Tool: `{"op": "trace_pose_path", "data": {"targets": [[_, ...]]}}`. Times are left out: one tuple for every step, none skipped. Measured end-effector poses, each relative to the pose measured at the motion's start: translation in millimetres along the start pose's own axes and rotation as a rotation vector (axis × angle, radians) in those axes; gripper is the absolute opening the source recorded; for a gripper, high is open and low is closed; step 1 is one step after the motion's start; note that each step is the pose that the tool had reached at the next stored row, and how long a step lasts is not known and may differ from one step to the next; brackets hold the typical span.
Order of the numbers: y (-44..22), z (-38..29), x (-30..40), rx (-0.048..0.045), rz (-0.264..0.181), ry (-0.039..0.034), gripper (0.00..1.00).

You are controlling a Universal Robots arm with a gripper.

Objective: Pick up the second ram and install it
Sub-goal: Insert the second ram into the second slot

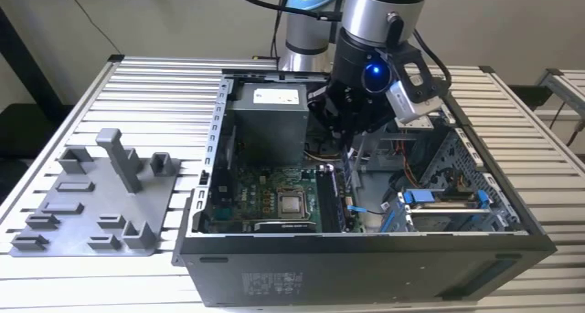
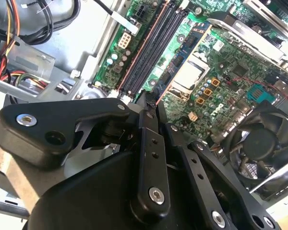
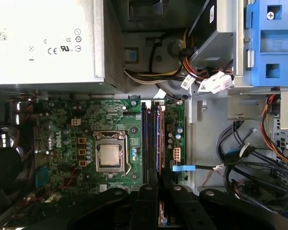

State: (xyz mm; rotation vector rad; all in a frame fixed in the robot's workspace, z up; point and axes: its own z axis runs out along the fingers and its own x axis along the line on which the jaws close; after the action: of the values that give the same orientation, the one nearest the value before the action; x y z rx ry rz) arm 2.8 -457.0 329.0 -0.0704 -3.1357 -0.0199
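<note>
My gripper (image 1: 351,140) hangs inside the open computer case (image 1: 366,248), just above the far end of the long black memory slots (image 1: 333,190). Its fingers are drawn close together on a thin dark stick, the second ram (image 3: 159,179), which I see edge-on between the fingertips. In the first wrist view the gripper (image 3: 159,194) (image 2: 149,103) lines up lengthwise with the memory slots (image 3: 152,139) (image 2: 151,48) on the green motherboard (image 3: 62,124). The stick's lower edge is above the slots; I cannot tell whether it touches them.
The grey power supply (image 1: 270,118) stands at the back of the case, and the processor socket (image 3: 109,157) lies beside the slots. A blue drive cage (image 1: 443,200) and loose cables (image 3: 240,153) are on the other side. The grey fixture plate (image 1: 92,203) lies on the table at the exterior view's left.
</note>
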Motion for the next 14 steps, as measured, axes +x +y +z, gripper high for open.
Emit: {"op": "trace_pose_path", "data": {"targets": [[0.0, 0.6, 0.0, 0.0, 0.0, 0.0, 0.14], [0.0, 1.2, 0.0, 0.0, 0.0, 0.0, 0.14], [0.0, 1.8, 0.0, 0.0, 0.0, 0.0, 0.14], [0.0, 2.4, 0.0, 0.0, 0.0, 0.0, 0.14], [0.0, 3.1, 0.0, 0.0001, 0.0, 0.0, 0.14], [0.0, 3.8, 0.0, 0.0, 0.0, 0.0, 0.14], [-0.1, 4.7, 0.0, 0.0, 0.0, 0.0, 0.14], [-0.1, 5.5, 0.0, 0.0001, 0.0, 0.0, 0.14], [-0.1, 6.3, 0.0, 0.0001, 0.0, 0.0, 0.14], [-0.1, 7.2, 0.0, 0.0, 0.0, 0.0, 0.14], [-0.1, 8.0, -0.1, 0.0, 0.0, 0.0, 0.14], [-0.1, 8.9, -0.1, 0.0, 0.0, 0.0, 0.14], [-0.1, 9.8, -0.1, 0.0, 0.0, 0.0, 0.14], [-0.1, 10.7, -0.1, 0.0, 0.0, 0.0, 0.14]]}}
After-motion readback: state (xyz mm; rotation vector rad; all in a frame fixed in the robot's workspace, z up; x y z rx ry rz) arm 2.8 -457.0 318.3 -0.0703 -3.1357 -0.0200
